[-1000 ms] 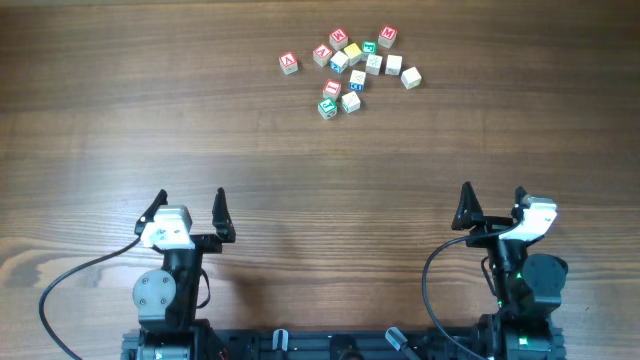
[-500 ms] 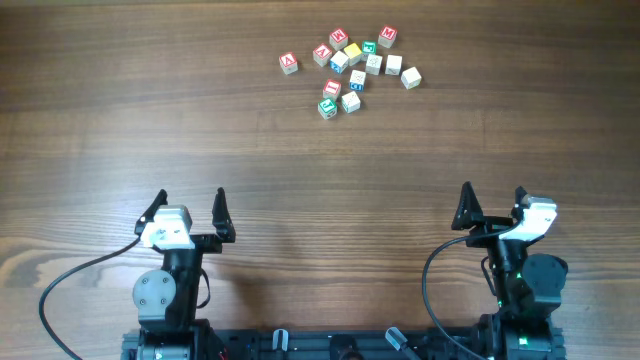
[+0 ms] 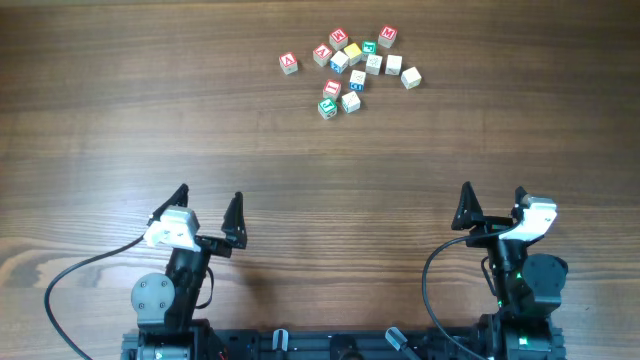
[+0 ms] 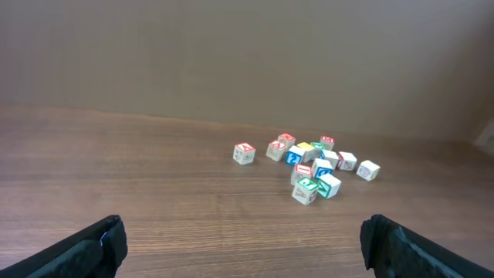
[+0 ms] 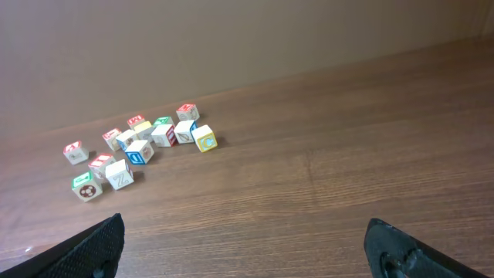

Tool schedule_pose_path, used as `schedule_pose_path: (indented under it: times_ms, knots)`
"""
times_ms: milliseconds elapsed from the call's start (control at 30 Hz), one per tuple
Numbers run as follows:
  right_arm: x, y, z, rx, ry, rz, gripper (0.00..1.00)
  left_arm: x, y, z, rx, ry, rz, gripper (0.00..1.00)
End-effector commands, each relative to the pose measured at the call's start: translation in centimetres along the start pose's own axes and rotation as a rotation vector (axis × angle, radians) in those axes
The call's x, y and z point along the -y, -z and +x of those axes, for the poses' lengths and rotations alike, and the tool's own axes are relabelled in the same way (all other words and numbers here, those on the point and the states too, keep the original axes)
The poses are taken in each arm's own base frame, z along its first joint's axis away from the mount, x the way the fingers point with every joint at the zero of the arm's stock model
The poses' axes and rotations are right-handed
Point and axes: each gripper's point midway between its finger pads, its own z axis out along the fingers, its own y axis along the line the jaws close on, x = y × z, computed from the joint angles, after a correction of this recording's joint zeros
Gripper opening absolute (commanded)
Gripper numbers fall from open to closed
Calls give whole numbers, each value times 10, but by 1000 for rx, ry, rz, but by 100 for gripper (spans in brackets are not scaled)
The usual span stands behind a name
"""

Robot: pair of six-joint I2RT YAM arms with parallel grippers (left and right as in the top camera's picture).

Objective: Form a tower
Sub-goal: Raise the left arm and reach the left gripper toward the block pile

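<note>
Several tiny letter cubes (image 3: 350, 68) lie loose in a cluster at the far middle of the wooden table, none stacked; no tower is in view. A red-marked cube (image 3: 288, 63) sits apart at the cluster's left, and a green-marked one (image 3: 327, 107) is nearest me. My left gripper (image 3: 210, 195) is open and empty, far short of the cubes (image 4: 309, 162) and to their left. The right gripper (image 3: 493, 190) is also open and empty, near the front edge. In the right wrist view the cubes (image 5: 139, 147) lie ahead to its left.
Bare wood grain (image 3: 330, 170) runs between the grippers and the cluster. A black cable (image 3: 70, 280) loops at the front left by the left arm's base. Behind the table's far edge stands a plain brown wall (image 4: 247, 54).
The left gripper has shifted a little forward and to the right, turning slightly. The right arm and the cubes have stayed put.
</note>
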Motion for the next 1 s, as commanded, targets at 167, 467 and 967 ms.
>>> schedule_pose_path:
  times_ms: [167,467,967]
  knots:
    - [0,0,-2,8,16,1,100,23,9,-64,96,7,65,100]
    - [0,0,-2,8,16,1,100,31,-33,-70,-129,67,117,100]
    - [0,0,-2,8,16,1,100,32,-113,-105,-319,131,160,100]
